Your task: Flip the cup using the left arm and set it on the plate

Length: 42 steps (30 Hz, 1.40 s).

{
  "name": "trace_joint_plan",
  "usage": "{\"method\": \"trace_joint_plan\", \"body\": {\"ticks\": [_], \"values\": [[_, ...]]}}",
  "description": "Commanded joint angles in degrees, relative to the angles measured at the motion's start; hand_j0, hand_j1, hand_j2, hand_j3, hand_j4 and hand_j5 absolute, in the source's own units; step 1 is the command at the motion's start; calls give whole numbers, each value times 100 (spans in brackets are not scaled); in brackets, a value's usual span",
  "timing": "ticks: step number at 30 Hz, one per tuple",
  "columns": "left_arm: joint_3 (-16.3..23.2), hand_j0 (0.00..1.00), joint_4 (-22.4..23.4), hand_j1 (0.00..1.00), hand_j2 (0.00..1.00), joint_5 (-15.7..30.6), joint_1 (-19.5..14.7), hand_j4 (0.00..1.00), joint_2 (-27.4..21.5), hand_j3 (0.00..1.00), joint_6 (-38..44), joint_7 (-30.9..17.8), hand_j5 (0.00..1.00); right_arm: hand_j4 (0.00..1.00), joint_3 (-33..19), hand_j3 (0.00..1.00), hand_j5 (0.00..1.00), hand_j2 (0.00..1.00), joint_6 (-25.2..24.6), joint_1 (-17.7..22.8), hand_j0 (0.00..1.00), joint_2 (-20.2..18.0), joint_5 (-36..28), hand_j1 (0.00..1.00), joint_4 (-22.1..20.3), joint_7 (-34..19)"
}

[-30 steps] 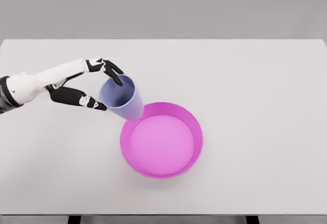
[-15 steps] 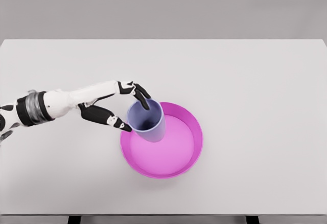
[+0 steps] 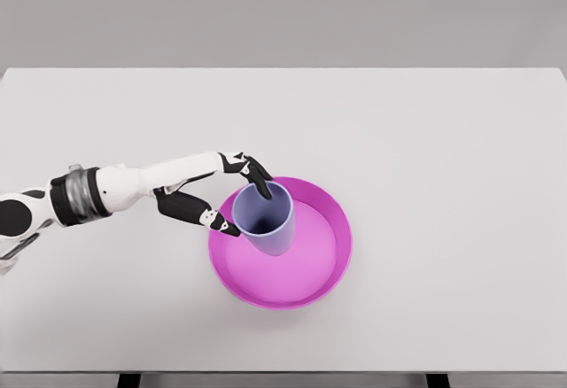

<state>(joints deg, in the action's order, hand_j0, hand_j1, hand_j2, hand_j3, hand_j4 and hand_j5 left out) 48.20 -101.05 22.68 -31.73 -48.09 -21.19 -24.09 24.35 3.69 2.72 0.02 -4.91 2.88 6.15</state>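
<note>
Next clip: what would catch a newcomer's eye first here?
The bright magenta plate at the centre of the white table stands out most. A lavender cup, mouth up, is over its left part, gripped at the rim by the left hand reaching in from the left edge.

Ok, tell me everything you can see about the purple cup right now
The cup is a plain pale purple tumbler, smooth and matte like plastic, with no handle. It stands mouth up, its dark hollow inside showing, leaning slightly. It sits inside the magenta plate, in the upper left part near the rim. The left hand grips it at the rim: one black finger hooks over the top edge, another presses the left side. Whether its base rests flat on the plate cannot be told.
</note>
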Motion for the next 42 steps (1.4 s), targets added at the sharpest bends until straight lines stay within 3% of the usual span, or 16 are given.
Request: {"method": "trace_joint_plan", "body": {"ticks": [1, 11, 15, 23, 32, 37, 40, 42], "values": [[-4, 60, -3, 60, 60, -1, 0, 60, 2, 60, 45, 10, 60, 100, 0, 100, 100, 100, 0, 0, 100, -2, -1, 100, 2, 1], [-12, 61, 6, 61, 61, -159, 149, 61, 134, 61, 229, 10, 61, 100, 0, 100, 100, 100, 0, 0, 100, -2, -1, 100, 2, 1], [-21, 84, 6, 84, 84, -176, 141, 84, 134, 84, 229, 18, 84, 100, 0, 100, 100, 100, 8, 0, 100, -2, -1, 100, 2, 1], [-21, 99, -3, 99, 99, -194, 141, 99, 107, 99, 220, 10, 99, 100, 0, 100, 100, 100, 0, 0, 100, -2, -1, 100, 2, 1], [-100, 100, -3, 100, 100, -176, 97, 100, -147, 100, 229, -8, 100, 100, 0, 100, 100, 100, 0, 0, 100, -2, -1, 100, 2, -8], [-118, 100, -3, 100, 100, 201, -263, 100, -534, 100, 141, -26, 100, 100, 0, 100, 100, 100, 8, 0, 100, -2, -1, 100, 2, 0], [-162, 100, -3, 100, 100, 316, -272, 100, -710, 100, -974, -26, 100, 100, 0, 100, 100, 100, 0, 0, 100, -2, -1, 100, 2, 1], [-249, 100, -3, 100, 100, 325, -255, 100, -1158, 100, -1381, -34, 100, 100, 0, 100, 100, 100, 0, 0, 100, -2, -1, 100, 2, 0]]}}
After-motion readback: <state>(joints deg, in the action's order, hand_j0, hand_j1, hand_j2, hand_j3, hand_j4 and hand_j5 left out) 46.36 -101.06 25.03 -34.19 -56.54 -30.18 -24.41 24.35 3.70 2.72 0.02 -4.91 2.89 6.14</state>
